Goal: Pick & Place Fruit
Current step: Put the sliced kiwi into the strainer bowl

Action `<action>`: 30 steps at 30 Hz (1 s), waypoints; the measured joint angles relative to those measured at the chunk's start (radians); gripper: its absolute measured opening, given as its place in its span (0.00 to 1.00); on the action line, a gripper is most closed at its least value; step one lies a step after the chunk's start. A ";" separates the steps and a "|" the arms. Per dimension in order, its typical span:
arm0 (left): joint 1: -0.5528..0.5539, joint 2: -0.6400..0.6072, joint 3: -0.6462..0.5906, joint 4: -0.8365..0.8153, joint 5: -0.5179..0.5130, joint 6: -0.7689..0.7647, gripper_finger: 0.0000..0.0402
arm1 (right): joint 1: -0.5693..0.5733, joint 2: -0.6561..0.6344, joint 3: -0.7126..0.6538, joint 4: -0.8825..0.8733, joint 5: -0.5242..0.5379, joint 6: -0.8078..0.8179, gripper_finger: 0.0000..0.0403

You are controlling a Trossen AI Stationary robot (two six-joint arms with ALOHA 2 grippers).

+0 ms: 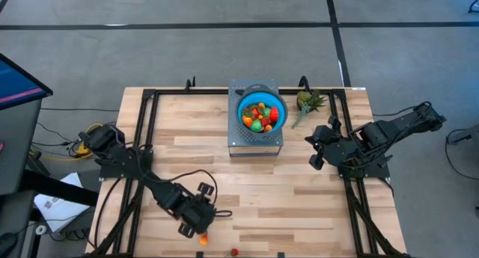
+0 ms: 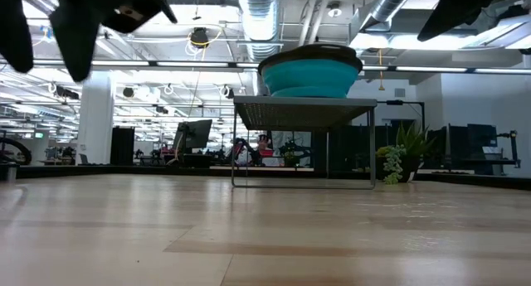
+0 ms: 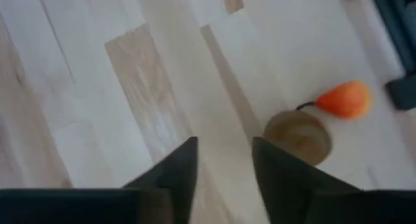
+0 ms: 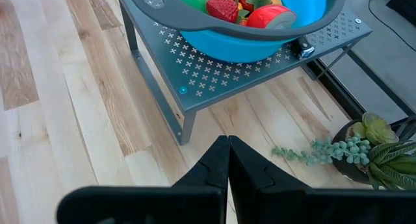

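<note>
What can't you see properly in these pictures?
- How many fruits fill the blue bowl: too small in the high view, hidden by its wall in the low view, cut off in the right wrist view.
- The brown round thing beside the orange fruit: blurred in the left wrist view.
- The left gripper: cut off by the low view's top edge.

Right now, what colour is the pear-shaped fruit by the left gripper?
Orange pear-shaped fruit, clearest in the left wrist view.

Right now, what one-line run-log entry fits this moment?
left gripper: open above orange fruit, near front edge | right gripper: shut, idle beside stand | blue bowl: holds fruit
</note>
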State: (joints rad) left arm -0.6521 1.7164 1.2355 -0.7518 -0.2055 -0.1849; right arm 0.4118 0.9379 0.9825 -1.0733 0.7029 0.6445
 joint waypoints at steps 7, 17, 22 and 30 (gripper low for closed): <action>-0.001 0.000 -0.037 0.016 0.054 0.124 0.63 | 0.000 0.000 0.000 0.000 0.000 0.000 0.00; -0.007 0.001 -0.042 0.121 0.126 0.207 0.78 | 0.000 0.000 0.000 -0.004 0.000 0.000 0.00; -0.038 0.001 -0.107 0.290 0.185 0.207 0.75 | 0.000 0.000 0.000 -0.005 0.000 0.000 0.00; -0.099 0.002 -0.195 0.343 0.205 0.207 0.74 | 0.000 0.000 0.000 -0.029 0.000 0.000 0.00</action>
State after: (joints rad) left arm -0.7513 1.7180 1.0401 -0.4091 -0.0010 0.0223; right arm 0.4118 0.9377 0.9825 -1.1028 0.7031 0.6448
